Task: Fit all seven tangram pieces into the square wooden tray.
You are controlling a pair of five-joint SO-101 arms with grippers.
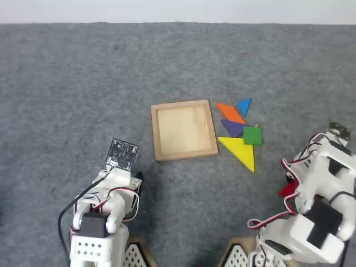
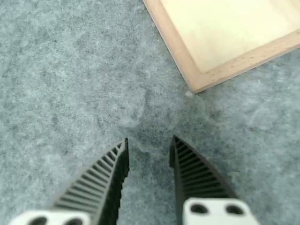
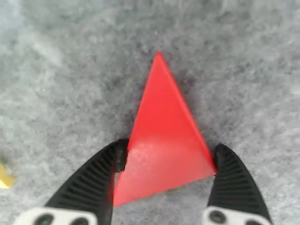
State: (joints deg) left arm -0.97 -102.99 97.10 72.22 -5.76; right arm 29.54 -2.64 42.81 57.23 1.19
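The square wooden tray point(image 1: 155, 133) lies mid-table with nothing in it; its near corner point(image 2: 225, 70) lies just ahead of my left gripper point(image 2: 149, 139), which stands open over bare carpet. Right of the tray lie an orange piece point(image 1: 230, 113), a small blue triangle point(image 1: 243, 105), a purple triangle point(image 1: 232, 128), a green square point(image 1: 252, 136) and a large yellow triangle point(image 1: 240, 150). A red triangle point(image 3: 164, 136) sits between the fingers of my right gripper point(image 3: 169, 147), which is shut on its two side edges, at the table's right near side point(image 1: 287, 189).
Grey carpet covers the whole table. The left arm's base point(image 1: 100, 239) and the right arm's base point(image 1: 306, 233) stand at the near edge. A sliver of the yellow triangle point(image 3: 3, 176) shows at the right wrist view's edge.
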